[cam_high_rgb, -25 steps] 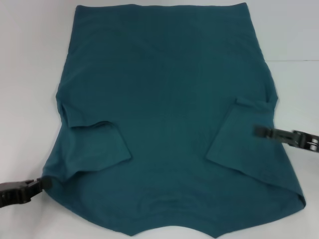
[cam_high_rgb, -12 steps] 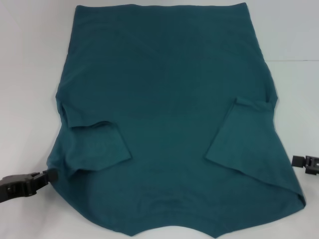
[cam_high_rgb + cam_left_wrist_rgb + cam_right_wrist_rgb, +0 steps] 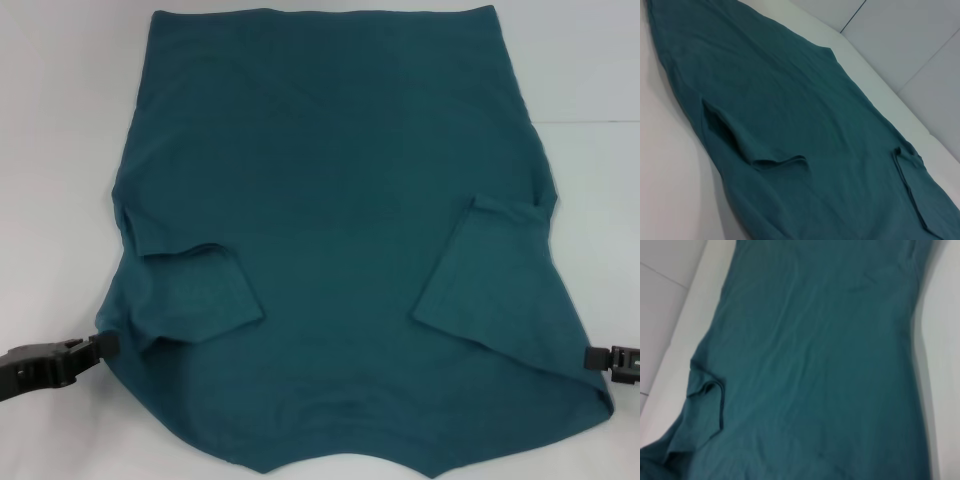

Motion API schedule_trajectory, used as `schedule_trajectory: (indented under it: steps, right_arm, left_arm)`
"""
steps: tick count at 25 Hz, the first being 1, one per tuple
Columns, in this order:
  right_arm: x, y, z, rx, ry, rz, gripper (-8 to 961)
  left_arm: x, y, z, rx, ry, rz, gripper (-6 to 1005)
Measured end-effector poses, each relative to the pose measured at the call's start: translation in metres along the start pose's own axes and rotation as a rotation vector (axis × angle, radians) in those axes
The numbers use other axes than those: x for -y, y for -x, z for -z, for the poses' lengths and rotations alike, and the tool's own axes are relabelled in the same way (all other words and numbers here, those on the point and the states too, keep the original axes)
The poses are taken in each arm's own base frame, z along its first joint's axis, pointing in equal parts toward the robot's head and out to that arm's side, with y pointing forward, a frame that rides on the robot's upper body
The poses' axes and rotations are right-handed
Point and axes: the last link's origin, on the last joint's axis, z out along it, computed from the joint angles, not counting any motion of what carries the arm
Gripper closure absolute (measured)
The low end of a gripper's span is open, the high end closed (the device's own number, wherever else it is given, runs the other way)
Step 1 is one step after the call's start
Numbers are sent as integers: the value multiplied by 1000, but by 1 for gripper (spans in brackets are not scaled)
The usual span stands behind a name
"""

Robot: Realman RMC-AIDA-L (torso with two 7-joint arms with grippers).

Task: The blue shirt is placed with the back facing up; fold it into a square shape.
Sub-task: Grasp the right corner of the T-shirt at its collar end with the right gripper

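Note:
The blue shirt lies flat on the white table, filling most of the head view. Both short sleeves are folded inward onto its back: one sleeve on the left, the other sleeve on the right. My left gripper touches the shirt's lower left edge, just below the left sleeve. My right gripper sits at the shirt's lower right edge, mostly cut off by the frame. The left wrist view shows the shirt with a folded sleeve. The right wrist view shows the shirt close up.
The white table shows bare on both sides of the shirt. The shirt's near edge lies just inside the bottom of the head view. A grey tiled floor lies beyond the table's far edge.
My right gripper left the folded right sleeve, pulled out to the side, then came down to the shirt's lower right edge. My left gripper shifted slightly up and inward along the lower left edge.

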Motion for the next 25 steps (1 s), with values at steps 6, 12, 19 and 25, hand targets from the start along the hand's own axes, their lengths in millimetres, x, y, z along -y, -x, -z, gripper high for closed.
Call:
schedule_trajectory:
  steps: [6, 12, 19, 25]
  right_arm:
    - [1, -3, 0, -19, -7, -6, 109]
    - [1, -6, -3, -34, -7, -12, 114]
    - [-6, -9, -12, -78, 14, -10, 119]
    - [-15, -8, -20, -96, 54, 0, 123]
  left_arm:
    - [0, 1, -1, 1, 4, 2, 982]
    - [0, 0, -2, 1, 7, 0, 982]
    - [1, 0, -1, 0, 1, -3, 982]
    - [1, -1, -1, 0, -1, -7, 983]
